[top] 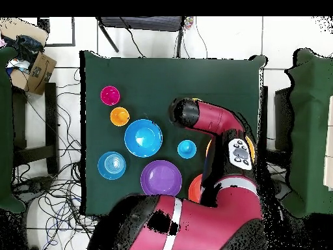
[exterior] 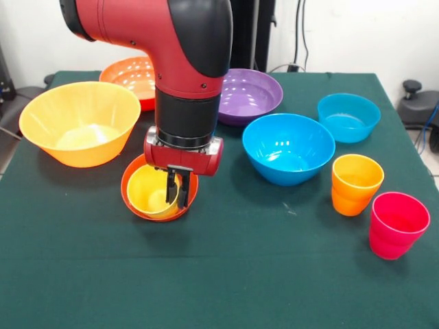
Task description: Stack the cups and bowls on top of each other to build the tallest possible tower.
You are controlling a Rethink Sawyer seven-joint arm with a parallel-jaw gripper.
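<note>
Two pieces are nested at centre-left of the front view: a yellow cup (exterior: 152, 192) sits inside the small red-orange bowl (exterior: 137, 205), and the gripper (exterior: 176, 188) hangs right over them, its black fingers straddling the cup's right rim, pinching it. Upper left sits the large light orange bowl (exterior: 79, 122), with the medium red-orange bowl (exterior: 130, 75) behind it. The purple bowl (exterior: 248, 94) is at top centre, the large blue bowl (exterior: 288, 147) right of centre, the small teal-blue bowl (exterior: 348, 116) beyond it. At lower right the orange cup (exterior: 355, 184) stands just beside the pinkish red cup (exterior: 398, 224). Overhead, a blue cup (top: 186, 149) shows beside the arm (top: 214, 124).
</note>
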